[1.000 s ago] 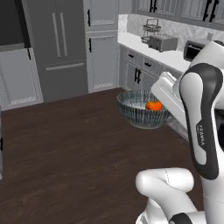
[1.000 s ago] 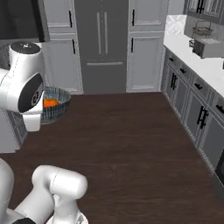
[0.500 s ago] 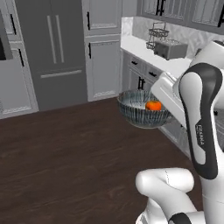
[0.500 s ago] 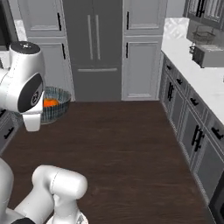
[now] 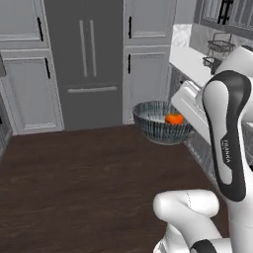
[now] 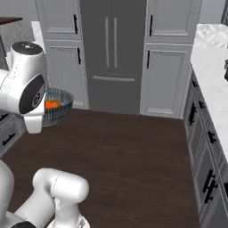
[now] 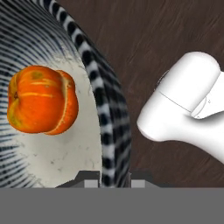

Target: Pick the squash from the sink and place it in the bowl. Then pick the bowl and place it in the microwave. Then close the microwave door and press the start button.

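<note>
Bowl held aloft – squash inside
Gripper clamped on bowl rim, w/ dark floor below.

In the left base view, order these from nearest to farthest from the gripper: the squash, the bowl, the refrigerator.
1. The bowl: its rim is in the gripper.
2. The squash: inside the bowl.
3. The refrigerator: across the floor, against the back wall.
</note>
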